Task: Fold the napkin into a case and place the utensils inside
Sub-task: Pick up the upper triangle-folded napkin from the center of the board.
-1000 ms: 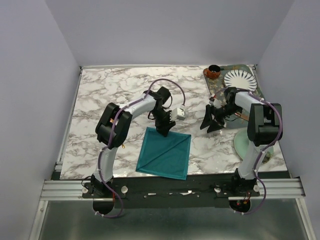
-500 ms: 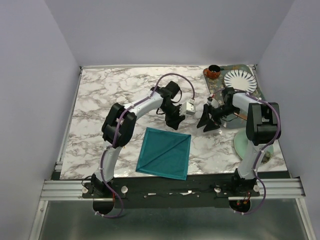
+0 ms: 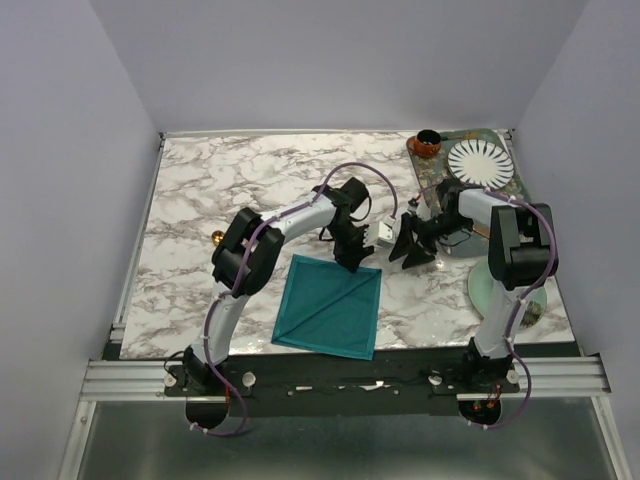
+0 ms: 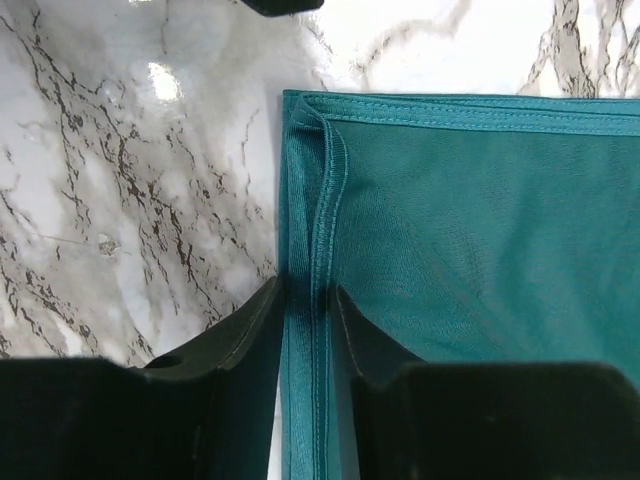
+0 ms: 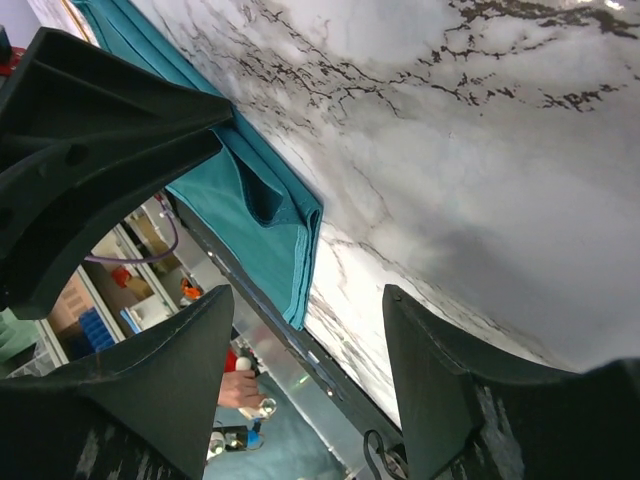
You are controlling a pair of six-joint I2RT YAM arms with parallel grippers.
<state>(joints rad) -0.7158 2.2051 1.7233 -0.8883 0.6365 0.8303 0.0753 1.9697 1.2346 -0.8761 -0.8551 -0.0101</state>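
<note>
The teal napkin (image 3: 330,305) lies folded into a rough square near the table's front edge, with a diagonal crease across it. My left gripper (image 3: 350,256) stands over its far right corner; in the left wrist view the gripper (image 4: 308,300) is closing on the napkin's (image 4: 470,250) stitched hem, which runs up between the jaws. My right gripper (image 3: 408,250) hovers open just right of that corner, apart from the cloth. Its wrist view shows the gripper (image 5: 308,295) holding nothing, with the napkin (image 5: 260,210) beyond. A small gold round piece (image 3: 216,237) lies left of the left arm. No purple utensil shows.
A tray (image 3: 500,135) at the back right carries a white striped plate (image 3: 476,160) and a brown cup (image 3: 427,144). A pale green saucer (image 3: 495,290) sits by the right arm. The table's front edge runs just below the napkin.
The left gripper moved a little right, closing on the napkin's far right corner. The right gripper drifted left toward the same corner.
</note>
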